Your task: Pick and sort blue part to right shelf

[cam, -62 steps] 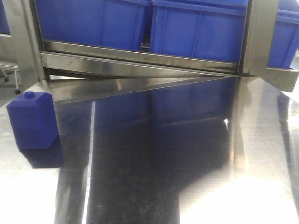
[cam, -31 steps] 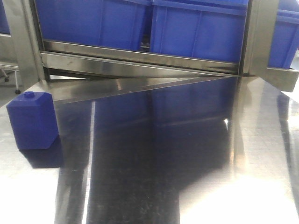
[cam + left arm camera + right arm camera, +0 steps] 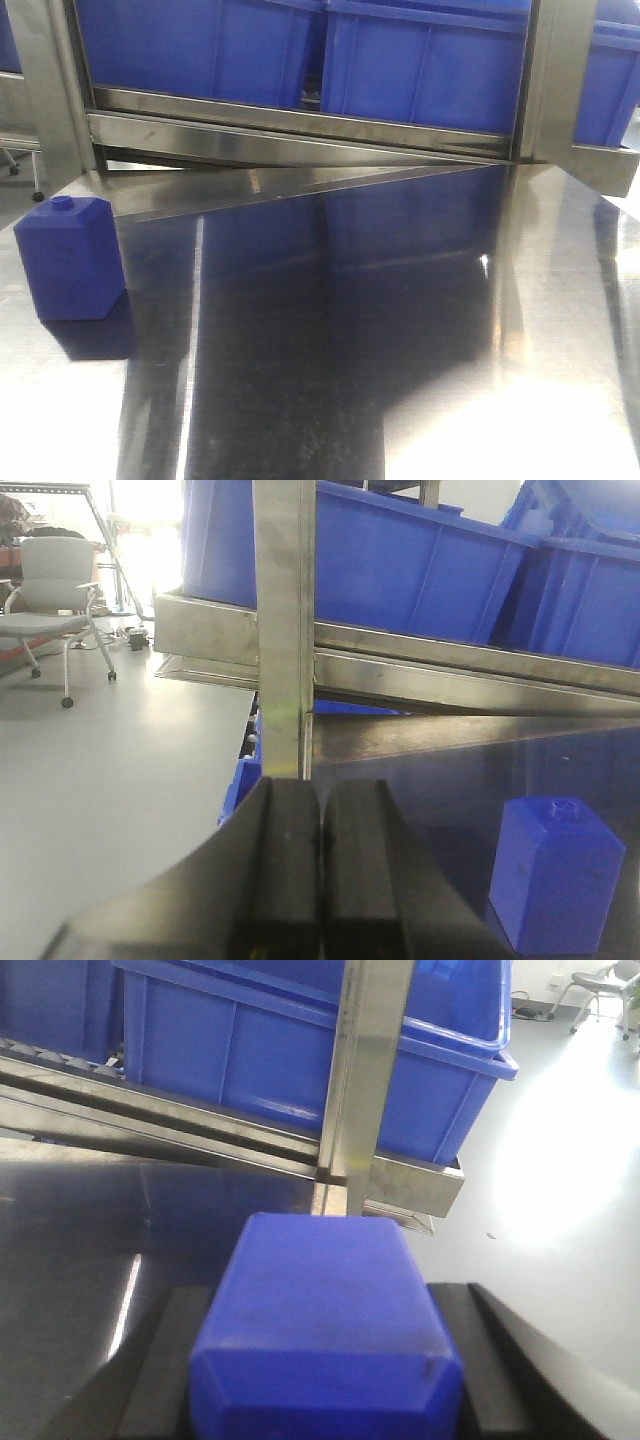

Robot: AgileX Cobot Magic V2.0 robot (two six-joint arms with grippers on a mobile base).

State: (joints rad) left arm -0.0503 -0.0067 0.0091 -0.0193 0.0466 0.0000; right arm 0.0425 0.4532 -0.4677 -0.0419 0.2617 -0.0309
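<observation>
The blue part (image 3: 325,1330) fills the lower middle of the right wrist view, a solid deep-blue block with bevelled edges. Its top end is hidden. My right gripper (image 3: 322,1300) is shut on it, with a black finger (image 3: 160,1370) pressed against each side. It hangs in front of a steel shelf post (image 3: 365,1070) and a blue bin (image 3: 260,1050). My left gripper (image 3: 320,792) is shut with nothing between its pads, low over the table's left edge. Neither gripper shows in the front view.
A similar blue block (image 3: 72,258) with a small round stub stands at the steel table's (image 3: 400,330) left edge, to the right of my left gripper (image 3: 555,875). Blue bins (image 3: 420,60) sit on the steel shelf rail (image 3: 300,115) behind. An office chair (image 3: 55,590) stands far left.
</observation>
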